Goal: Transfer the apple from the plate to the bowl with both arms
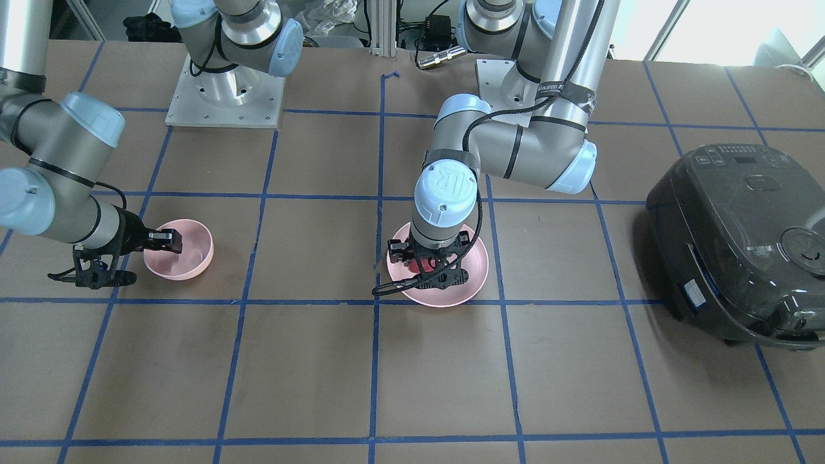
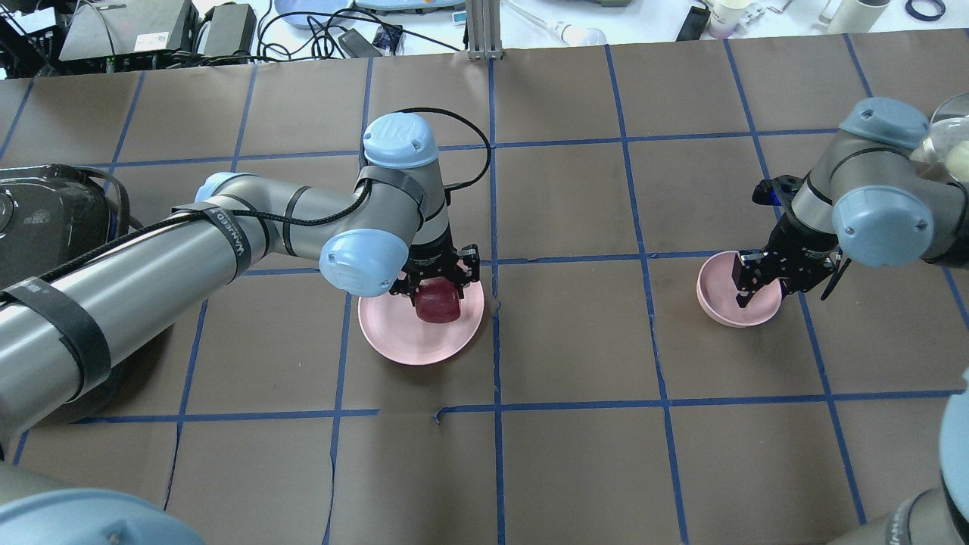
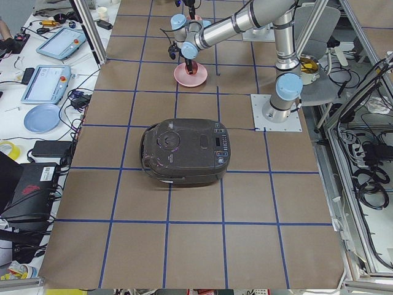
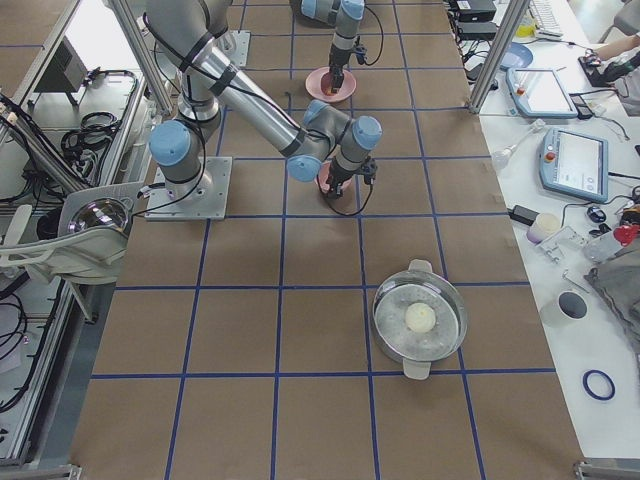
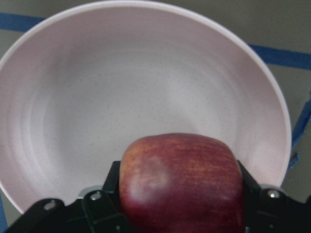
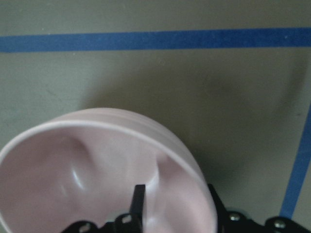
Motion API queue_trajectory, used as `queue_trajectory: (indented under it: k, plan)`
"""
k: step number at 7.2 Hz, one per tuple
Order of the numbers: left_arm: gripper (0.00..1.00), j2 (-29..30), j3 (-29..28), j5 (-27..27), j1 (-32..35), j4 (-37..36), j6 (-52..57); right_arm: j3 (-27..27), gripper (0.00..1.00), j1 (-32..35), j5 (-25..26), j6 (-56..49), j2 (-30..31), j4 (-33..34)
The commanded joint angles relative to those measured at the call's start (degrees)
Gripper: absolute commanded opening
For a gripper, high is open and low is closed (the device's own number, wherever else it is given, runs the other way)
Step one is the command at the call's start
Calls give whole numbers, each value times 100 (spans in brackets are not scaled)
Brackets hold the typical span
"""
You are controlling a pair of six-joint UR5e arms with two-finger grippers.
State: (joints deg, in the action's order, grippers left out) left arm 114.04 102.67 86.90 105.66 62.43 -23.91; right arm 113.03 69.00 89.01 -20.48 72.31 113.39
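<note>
The left fingers (image 5: 246, 184) are clenched on the apple (image 5: 181, 182), one pad on each flank at its widest part, with the fruit low over the far part of the plate (image 5: 121, 87); I cannot tell whether it has cleared the plate or rests on it. The apple looks firm and fairly heavy for its size. Its waxy skin is likely slippery and its blocky, rounded sides give the pads little flat to bear on, so a hold across the middle seems right, tight enough not to roll but not so tight as to bruise. The plate is shallow, so its low rim should ask for only a small lift. The right fingers (image 6: 139, 201) straddle the wall of the bowl (image 6: 97, 160), one inside and one outside; I cannot tell whether they pinch it. The bowl is light, smooth and only about twice as wide as the apple, so it would probably skid or tip if nudged, and the drop needs centring. Plate and bowl sit well apart on the surface (image 2: 575, 341), with only blue tape (image 2: 590, 258) showing between them. The rice cooker (image 1: 741, 245) stands beyond the plate, and the metal pot (image 4: 420, 320) beyond the bowl.
</note>
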Motion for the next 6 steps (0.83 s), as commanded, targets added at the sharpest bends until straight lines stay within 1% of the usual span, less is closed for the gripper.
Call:
queue_trajectory:
  k: [1,2,3,4,5,6]
  plan:
    - [0,-75,-367,19,-54,85,9,-114,0,0,-41,17,20,-19]
    - [0,-75,-753,20,-89,460,9,-219,0,43,-111,69,99,-123]
    - [0,-84,-1131,11,-106,899,-8,-325,0,140,-477,105,221,-281]
    - [0,-145,-1387,-24,-98,1225,-52,-465,0,358,-838,340,310,-569]
    - [0,-250,-1520,-285,-89,1324,-174,-544,0,787,-1041,699,328,-633]
    - [0,-347,-1556,-297,-98,1360,-201,-545,0,1269,-1348,1147,311,-582]
